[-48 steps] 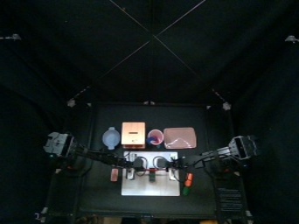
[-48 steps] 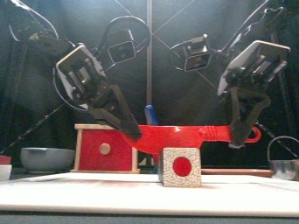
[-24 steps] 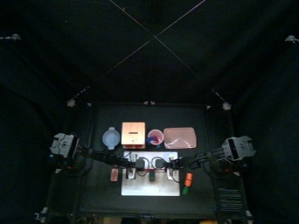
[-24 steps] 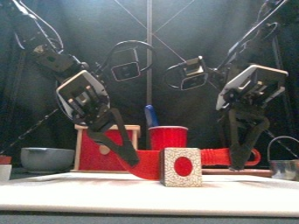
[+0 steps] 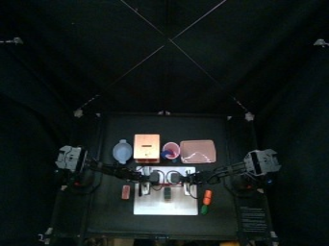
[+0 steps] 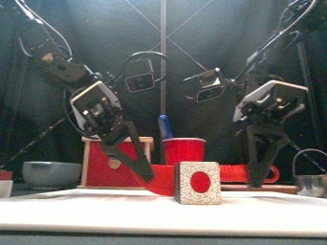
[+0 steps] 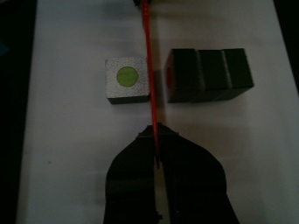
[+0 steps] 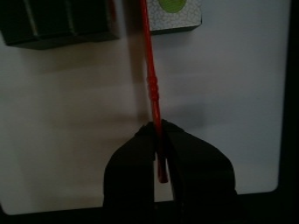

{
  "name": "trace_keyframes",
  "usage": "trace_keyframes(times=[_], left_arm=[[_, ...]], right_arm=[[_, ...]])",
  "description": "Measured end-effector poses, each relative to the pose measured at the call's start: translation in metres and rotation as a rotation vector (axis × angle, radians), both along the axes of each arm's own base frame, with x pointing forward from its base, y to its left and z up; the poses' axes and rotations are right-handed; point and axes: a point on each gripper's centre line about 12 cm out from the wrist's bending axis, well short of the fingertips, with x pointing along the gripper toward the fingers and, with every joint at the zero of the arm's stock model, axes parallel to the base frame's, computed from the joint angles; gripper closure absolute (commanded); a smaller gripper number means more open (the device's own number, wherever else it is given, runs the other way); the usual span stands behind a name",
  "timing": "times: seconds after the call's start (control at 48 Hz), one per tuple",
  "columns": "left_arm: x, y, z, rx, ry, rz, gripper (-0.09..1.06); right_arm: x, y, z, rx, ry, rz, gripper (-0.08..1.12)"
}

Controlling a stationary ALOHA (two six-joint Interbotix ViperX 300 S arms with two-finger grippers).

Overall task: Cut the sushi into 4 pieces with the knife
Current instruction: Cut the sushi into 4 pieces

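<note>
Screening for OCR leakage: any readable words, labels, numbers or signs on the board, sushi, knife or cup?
None readable.
The cut-off speckled white sushi piece bears only plain red and green dots, no characters.
The flat red toy knife, white cutting board, dark green sushi block and red cup show no print.

red knife (image 7: 149, 70), dark green sushi (image 7: 211, 72), white board (image 7: 70, 131)

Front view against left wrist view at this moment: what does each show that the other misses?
Front only: the right gripper holding the far end of the red knife, the red cup, wooden box and bowl. Left wrist only: the split, a single piece and a three-block section either side of the blade. Both: the left gripper shut on the knife, the sushi, the white board.
</note>
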Motion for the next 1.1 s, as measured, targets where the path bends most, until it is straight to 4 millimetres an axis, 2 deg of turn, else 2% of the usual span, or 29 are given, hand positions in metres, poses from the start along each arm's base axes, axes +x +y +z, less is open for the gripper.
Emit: trace_keyframes(times=[0.167,0.438,0.583,0.729,1.104], left_arm=[[0.001,0.013,0.001,0.016,0.001,0.014,0.66],[0.0,0.016,0.008,0.056,0.001,-0.027,0.66],[-0.001,0.016,0.023,0.088,-0.022,-0.063,0.66],[-0.003,0.014,0.042,0.113,-0.051,-0.09,0.66],[-0.005,-0.029,0.058,0.112,-0.048,-0.203,0.66]], right_arm=[[0.0,-0.01,0.0,-0.017,-0.001,-0.012,0.76],[0.001,-0.012,0.008,-0.018,-0.017,-0.016,0.76],[0.003,-0.012,0.021,-0.026,-0.022,-0.016,0.76],[0.003,-0.004,0.036,-0.029,-0.014,-0.001,0.76],[0.002,0.03,0.046,0.014,-0.028,0.02,0.76]])
